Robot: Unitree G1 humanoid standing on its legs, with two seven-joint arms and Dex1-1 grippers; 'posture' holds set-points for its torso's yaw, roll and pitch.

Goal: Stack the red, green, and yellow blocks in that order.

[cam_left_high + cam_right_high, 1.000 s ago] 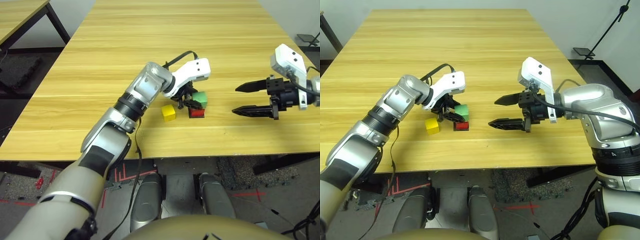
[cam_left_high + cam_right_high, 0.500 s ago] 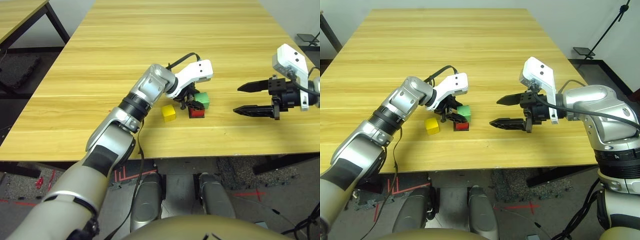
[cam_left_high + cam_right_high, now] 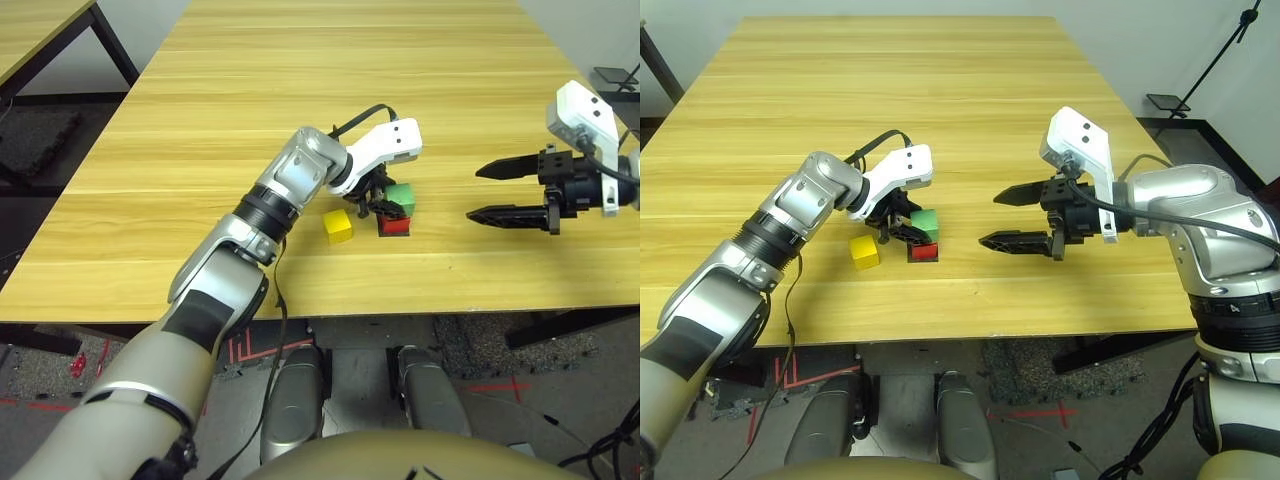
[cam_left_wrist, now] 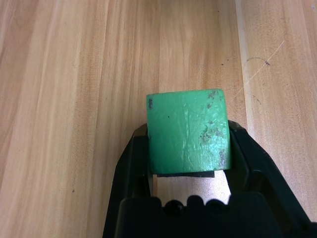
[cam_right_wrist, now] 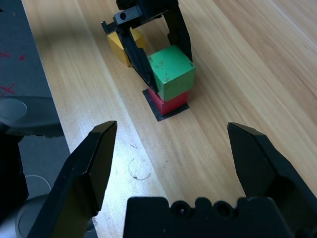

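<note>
On the near part of the pale wood table [image 3: 200,170], taking twelve o'clock as the robot's straight ahead, the small matte red cube [image 5: 171,104] sits on a flat black square patch [image 5: 157,115]. Directly over it is the small matte green cube [image 5: 177,83], gripped between the two black fingers of the left gripper [image 4: 189,131], one against each side. The green cube looks roughly level and slightly off square to the red one; whether it bears fully on it, I cannot tell for sure. The small matte yellow cube [image 3: 338,227] stands on the wood at about nine o'clock from the red, a short way off, untouched. Toward three o'clock, well apart from the stack, the right gripper [image 3: 474,194] waits with its fingers spread wide and nothing between them.

The step in hand, as I judge it, is setting green on red, the second layer. Next, the left gripper should make sure green is seated, spread its fingers evenly and lift clear without dragging the cube askew. Then it can go to yellow, taking care not to brush the stack, since yellow lies so near, and bring it over to cap the green.
</note>
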